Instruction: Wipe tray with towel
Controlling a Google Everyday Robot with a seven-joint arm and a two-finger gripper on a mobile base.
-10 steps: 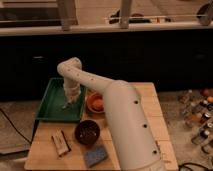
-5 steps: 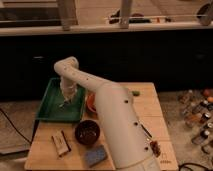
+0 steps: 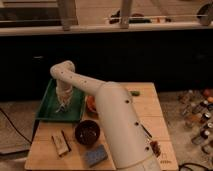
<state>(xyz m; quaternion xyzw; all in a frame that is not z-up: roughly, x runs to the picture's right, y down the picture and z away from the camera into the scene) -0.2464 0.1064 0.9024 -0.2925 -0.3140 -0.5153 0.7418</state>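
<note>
**Gripper shifts toward the tray's near side**

Compared with half a second ago, we see the gripper (image 3: 62, 104) a little nearer the front rim of the tray (image 3: 46, 111) and slightly further left, and the arm (image 3: 112, 117) has swung with it.

Nearest to us on the table (image 3: 155, 120) lies the sponge (image 3: 95, 155), with a small box (image 3: 61, 144) to its left. Just behind them stands the dark bowl (image 3: 87, 132).

Beyond that is the tray, at the table's left edge. The gripper points down into its middle. Its jaws are closed, and the towel (image 3: 62, 107) shows as a pale bunch right at their tip, between them and the tray floor and touching it.

Right of the tray, the orange bowl (image 3: 90, 105) is half hidden by the arm. Bottles (image 3: 200, 112) stand well apart on the right.
</note>
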